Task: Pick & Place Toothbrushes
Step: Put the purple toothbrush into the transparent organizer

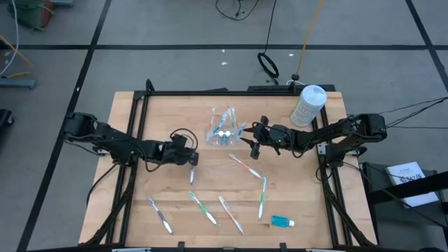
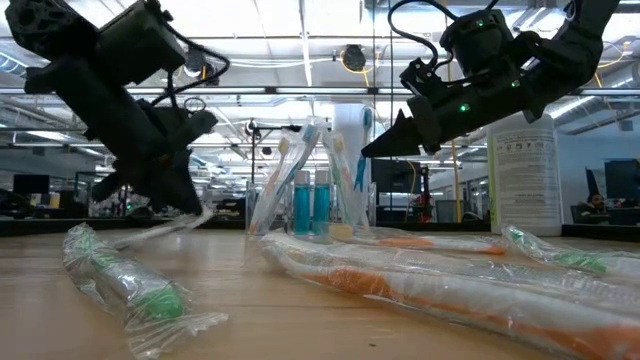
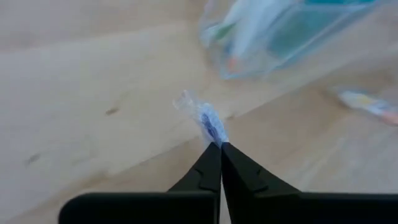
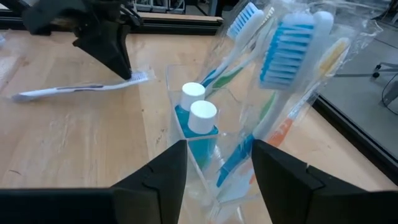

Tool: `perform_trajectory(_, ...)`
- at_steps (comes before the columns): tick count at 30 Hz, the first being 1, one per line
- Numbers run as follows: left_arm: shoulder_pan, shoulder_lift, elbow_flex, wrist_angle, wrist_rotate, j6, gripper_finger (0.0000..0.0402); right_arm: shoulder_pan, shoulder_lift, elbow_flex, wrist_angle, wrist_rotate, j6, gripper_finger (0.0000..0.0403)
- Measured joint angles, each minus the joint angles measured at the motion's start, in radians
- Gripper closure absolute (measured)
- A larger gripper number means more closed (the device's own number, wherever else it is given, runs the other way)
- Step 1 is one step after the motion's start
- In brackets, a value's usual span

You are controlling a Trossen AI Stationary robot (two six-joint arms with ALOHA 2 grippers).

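My left gripper is left of the table's middle, shut on a clear-wrapped toothbrush with a blue-purple handle. My right gripper is open and empty, just right of a clear holder at the far middle. The holder has several wrapped toothbrushes standing in it and two blue tubes with white caps. The right fingers stand either side of the holder's near corner. Several more wrapped toothbrushes lie flat on the table. My left gripper pinches the wrapped toothbrush near one end between its two shut fingertips; a short end sticks out past them. The fingers slant down from the table's left, across the stick. The long part slants down away from the fingers.
A white bottle stands at the far right corner. A short blue tube with a white cap lies near the front right. A black frame runs along the table's edges. Bare wood shows at the near left.
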Motion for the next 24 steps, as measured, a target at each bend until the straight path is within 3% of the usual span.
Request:
perform_trajectory(6,0.0,-0.039,0.001,0.165,-0.046,0.21,0.0387,0.0,0.0,0.0,0.0,0.0,0.0,0.0231)
perform_trajectory(14,0.0,-0.137,0.002,0.548,-0.107,0.758,0.0394,0.0,0.0,0.0,0.0,0.0,0.0,0.0231)
perform_trajectory(20,0.057,-0.138,0.002,0.869,-0.172,1.211,0.0397,0.0,0.0,0.0,0.008,0.0,0.0,0.0231)
perform_trajectory(24,0.138,-0.129,0.002,0.933,-0.166,1.247,0.0399,0.0,0.0,0.0,0.008,0.0,0.0,0.0231)
